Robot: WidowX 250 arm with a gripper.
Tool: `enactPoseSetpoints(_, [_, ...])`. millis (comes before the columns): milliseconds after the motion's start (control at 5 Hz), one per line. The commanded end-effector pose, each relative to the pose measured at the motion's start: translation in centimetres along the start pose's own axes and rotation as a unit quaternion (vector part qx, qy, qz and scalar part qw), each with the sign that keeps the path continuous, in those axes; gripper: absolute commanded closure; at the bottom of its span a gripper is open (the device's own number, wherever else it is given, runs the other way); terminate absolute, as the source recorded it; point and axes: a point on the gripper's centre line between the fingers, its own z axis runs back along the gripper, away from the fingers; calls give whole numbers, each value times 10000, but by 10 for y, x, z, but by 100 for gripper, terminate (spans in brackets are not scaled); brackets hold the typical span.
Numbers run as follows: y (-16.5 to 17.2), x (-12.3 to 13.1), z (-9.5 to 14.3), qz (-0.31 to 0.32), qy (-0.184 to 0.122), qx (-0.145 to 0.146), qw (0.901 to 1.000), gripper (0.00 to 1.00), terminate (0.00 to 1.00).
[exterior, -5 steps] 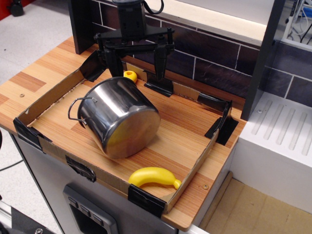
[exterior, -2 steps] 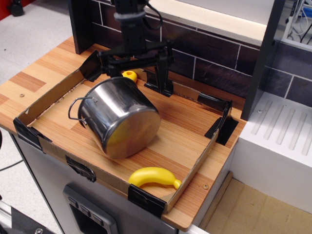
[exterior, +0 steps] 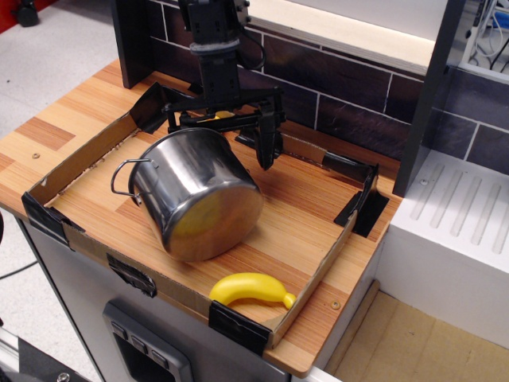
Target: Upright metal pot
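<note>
- Spreading across most of the picture, the wooden tabletop (exterior: 48, 131) runs from the dark tiled back wall (exterior: 342, 87) to the near edge, with a white ribbed unit (exterior: 453, 215) just beside its right edge.
- A shallow cardboard tray (exterior: 79, 151) with black taped corners takes up most of the tabletop, its open floor showing the same wood.
- The metal pot (exterior: 191, 191) lies tipped on its side in the left half of the tray, nearer the back edge than the near one; its flat shiny base faces the near right corner and its mouth points toward the back left corner. One thin wire loop handle sticks out on the side toward the left edge.
- The gripper (exterior: 227, 131) hangs from a black arm that comes down near the back edge and sits right over the pot's upper rim, its two black fingers spread wide; the right finger (exterior: 268, 139) points down just beside the pot's wall, toward the back edge, and the left one is partly hidden behind the pot. Nothing is held between them. Whether either finger touches the metal cannot be told.
- A yellow banana (exterior: 250, 289) lies along the tray's near wall, toward the near right corner, well apart from the pot.
- A small yellow object (exterior: 223, 114) peeks out behind the pot, under the gripper, mostly hidden.
</note>
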Motion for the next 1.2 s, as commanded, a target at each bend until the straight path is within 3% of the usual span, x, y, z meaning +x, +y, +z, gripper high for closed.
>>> enactPoseSetpoints(0, [1,5,19,30,-236,-148,9996,100,0])
enactPoseSetpoints(400, [4,7,23,-7,-450,34,9990,100,0])
enactPoseSetpoints(800, [9,-4,40,-288,-999,156,9945,100,0])
enactPoseSetpoints(1000, [11,-14,56,-520,-1653,320,9843,100,0])
